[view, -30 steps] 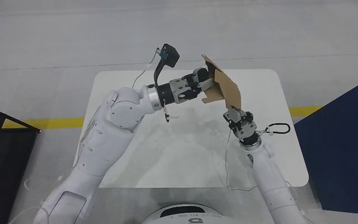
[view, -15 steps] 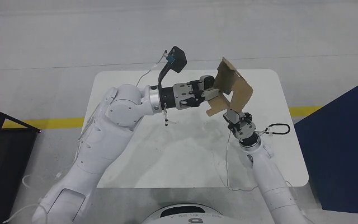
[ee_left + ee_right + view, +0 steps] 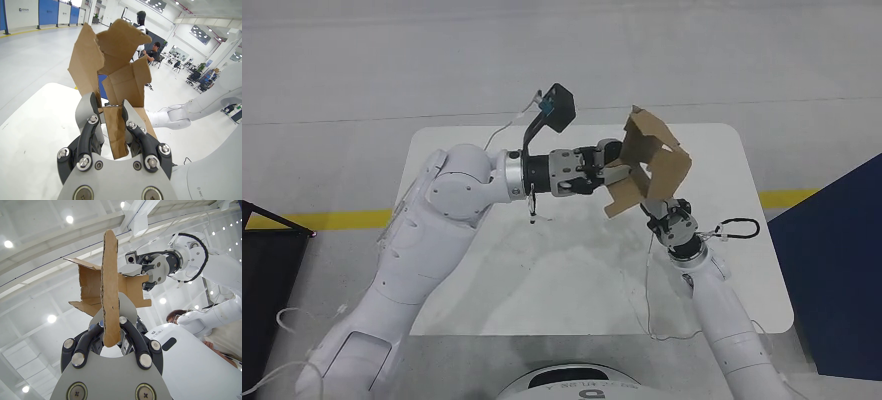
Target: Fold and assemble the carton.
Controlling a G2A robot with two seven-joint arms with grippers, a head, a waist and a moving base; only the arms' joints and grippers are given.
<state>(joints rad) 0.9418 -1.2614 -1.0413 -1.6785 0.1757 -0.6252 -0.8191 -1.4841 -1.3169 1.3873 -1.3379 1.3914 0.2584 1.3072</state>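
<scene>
two pairs of jaws are closed on one brown corrugated carton (image 3: pixel 652 160). in the left gripper (image 3: pixel 108 104) the jaws are drawn partway together, and one of the carton's lower flaps is clamped between them, with a jaw set against each face of it. in the right gripper (image 3: pixel 111 311) the jaws are drawn nearly together on another flap, which is seen edge-on between them and sticks out past them. the carton is held in the air above the table (image 3: pixel 722 290), clear of its top, over the far half and toward the right edge. it is only partly formed: the side walls are opened into a rough, tilted tube, and the flaps are spread loose at different angles, some with ragged edges. the left gripper is brought in roughly level from the table's left side. the right gripper is pointed upward from the table's right half, under the carton's lower edge. a black loop (image 3: pixel 739 229) is seen over the table's right part, just beside the right wrist. a yellow floor line (image 3: pixel 342 218) is painted beyond the table's left and right edges, and a dark blue surface (image 3: pixel 842 260) is seen off the table's right edge.
</scene>
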